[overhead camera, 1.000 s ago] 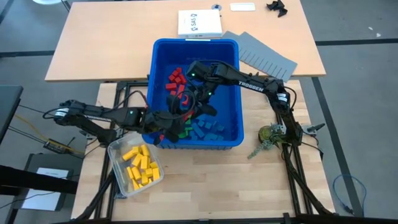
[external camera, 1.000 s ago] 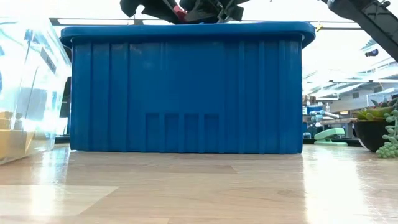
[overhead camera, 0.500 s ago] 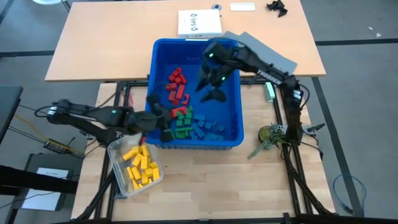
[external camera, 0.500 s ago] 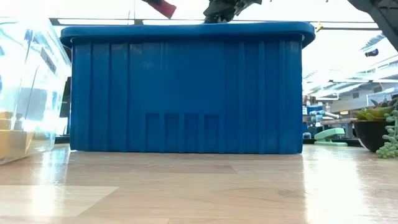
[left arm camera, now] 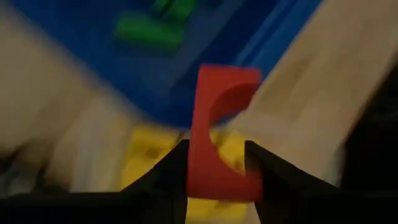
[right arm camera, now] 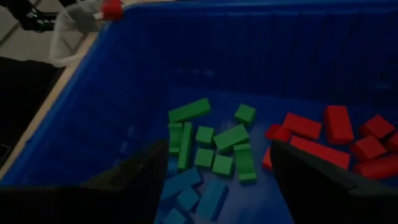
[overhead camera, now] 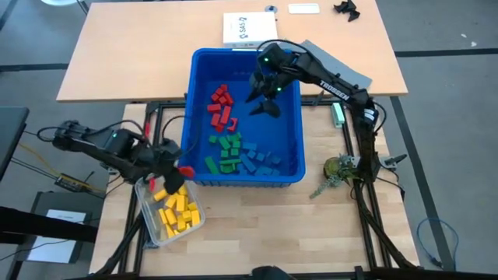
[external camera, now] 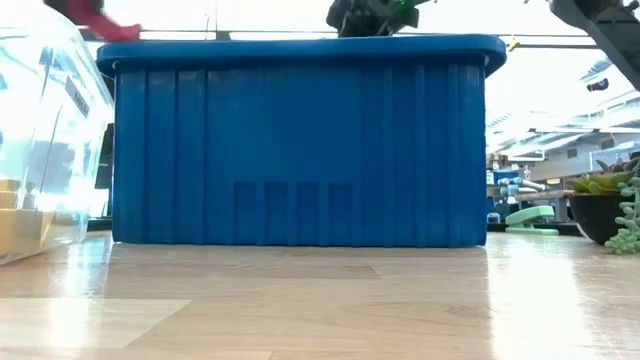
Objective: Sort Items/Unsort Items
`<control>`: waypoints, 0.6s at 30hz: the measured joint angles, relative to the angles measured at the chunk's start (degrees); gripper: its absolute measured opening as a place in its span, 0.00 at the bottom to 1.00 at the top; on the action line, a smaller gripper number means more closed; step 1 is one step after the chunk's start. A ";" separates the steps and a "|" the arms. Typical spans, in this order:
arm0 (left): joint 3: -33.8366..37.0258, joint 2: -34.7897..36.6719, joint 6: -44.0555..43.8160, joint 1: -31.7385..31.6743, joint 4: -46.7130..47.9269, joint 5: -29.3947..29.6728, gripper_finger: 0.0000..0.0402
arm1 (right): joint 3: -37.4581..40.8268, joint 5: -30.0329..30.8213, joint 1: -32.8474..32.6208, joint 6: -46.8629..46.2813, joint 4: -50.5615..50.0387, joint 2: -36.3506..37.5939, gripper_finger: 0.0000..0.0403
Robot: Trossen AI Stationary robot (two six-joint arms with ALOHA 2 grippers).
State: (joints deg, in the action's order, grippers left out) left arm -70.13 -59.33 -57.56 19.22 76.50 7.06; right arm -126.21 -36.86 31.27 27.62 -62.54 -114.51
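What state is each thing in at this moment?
Left gripper: shut on red arch-cut block, over the clear tub.
Right gripper: open, empty, above the bin.
Large blue plastic bin: holds red, green, blue blocks in groups.
Clear plastic tub: holds yellow blocks.

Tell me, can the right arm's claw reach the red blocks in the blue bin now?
Probably yes. The right claw hangs open over the blue bin, and nothing lies between it and the red blocks below.
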 joint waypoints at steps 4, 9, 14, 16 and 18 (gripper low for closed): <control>1.26 -0.26 -2.61 1.60 2.40 -3.02 0.34 | 0.00 0.12 -0.07 0.04 2.86 -2.73 0.69; 3.34 -0.19 -4.65 2.99 2.28 -4.29 0.37 | -0.02 2.03 -0.15 0.00 5.93 -6.10 0.69; 6.69 -0.28 -7.44 4.31 2.48 -8.96 0.43 | -0.02 3.73 -0.16 0.00 9.27 -10.29 0.69; 7.87 -0.31 -7.88 4.83 2.50 -10.68 0.44 | -0.02 4.31 -0.24 -0.01 11.77 -12.03 0.69; 8.59 -0.37 -8.83 5.23 2.39 -11.20 0.44 | -0.02 4.61 -0.28 0.01 13.39 -13.73 0.69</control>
State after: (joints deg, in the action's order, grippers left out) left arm -61.54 -59.70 -66.39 24.45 78.89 -4.14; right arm -126.23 -32.25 30.98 27.63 -49.15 -128.24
